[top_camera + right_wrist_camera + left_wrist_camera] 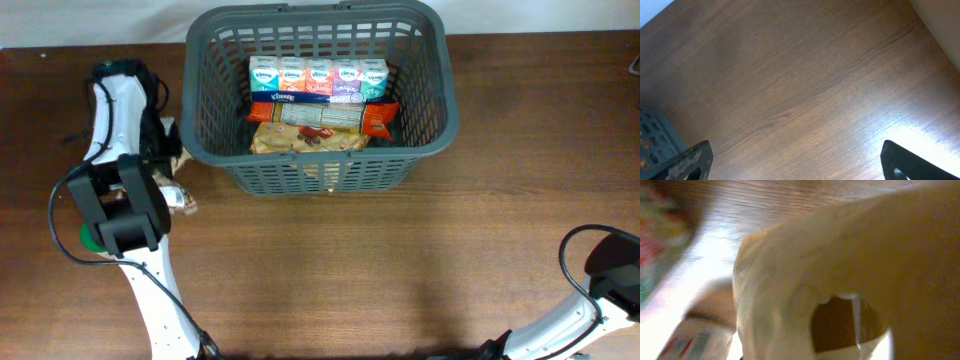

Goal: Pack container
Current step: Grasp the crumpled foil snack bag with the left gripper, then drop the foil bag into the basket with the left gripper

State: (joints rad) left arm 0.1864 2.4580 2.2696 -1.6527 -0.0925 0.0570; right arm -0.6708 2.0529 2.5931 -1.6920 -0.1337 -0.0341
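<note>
Blurred pale wrapper (790, 280) fills the left wrist view, right against the lens. A printed packet (685, 341) at lower left is too blurred to read. Overhead, the left gripper (163, 148) is near the left edge of the worktop (400, 260), just beside the left wall of the basket (430, 110) and over some small packets (178, 196). Can't tell if its jaws are apart or together. Something green (90, 238) peeks out under the left arm (115, 120). Dark grey basket stands at the middle of the far edge, upright. Inside it: a row of tissue packs (318, 78) along the far wall, a long blue-and-orange packet (325, 116) in front of them, and a tan packet (300, 140) against the near wall. The right gripper (800, 165) has its jaws wide apart, holding nothing, over bare wood by the near right corner, well apart from the basket.
</note>
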